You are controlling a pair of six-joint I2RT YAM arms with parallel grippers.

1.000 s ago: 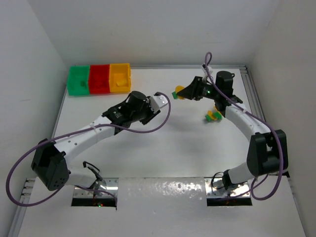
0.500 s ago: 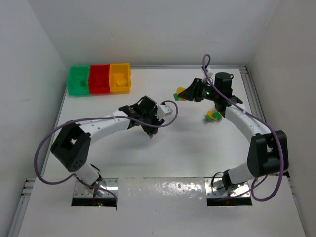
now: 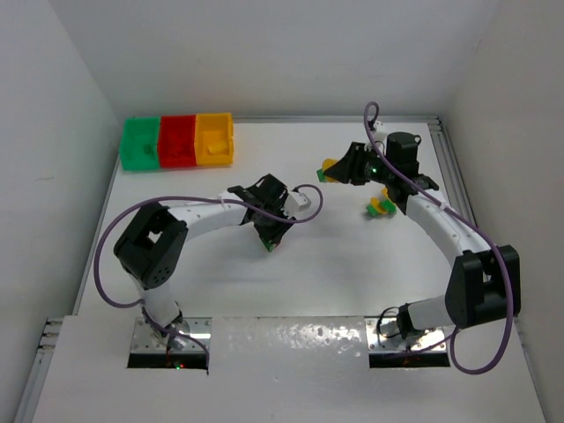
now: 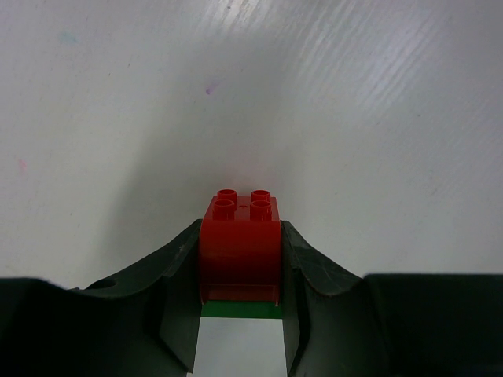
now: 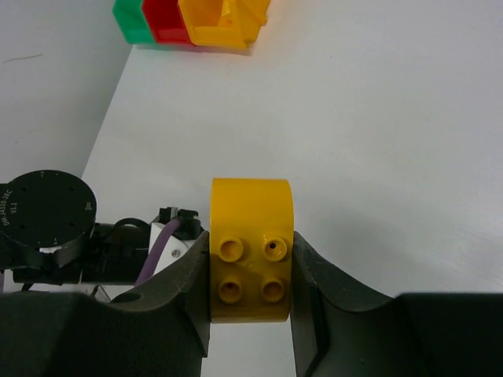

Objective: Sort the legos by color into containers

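Wrist views: the left gripper [image 4: 240, 234] is clamped on a red brick [image 4: 240, 247] with a green piece [image 4: 240, 310] stuck beneath, while the right gripper [image 5: 250, 245] pinches a yellow brick [image 5: 250, 263], well short of the containers [image 5: 206, 23]. I reckon each brick should travel level and be let go only squarely over its matching container. The red-green pair looks to need splitting first.

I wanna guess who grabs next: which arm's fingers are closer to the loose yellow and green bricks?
Right. The right fingers are just beyond and left of the loose bricks; the left fingers are much farther left.
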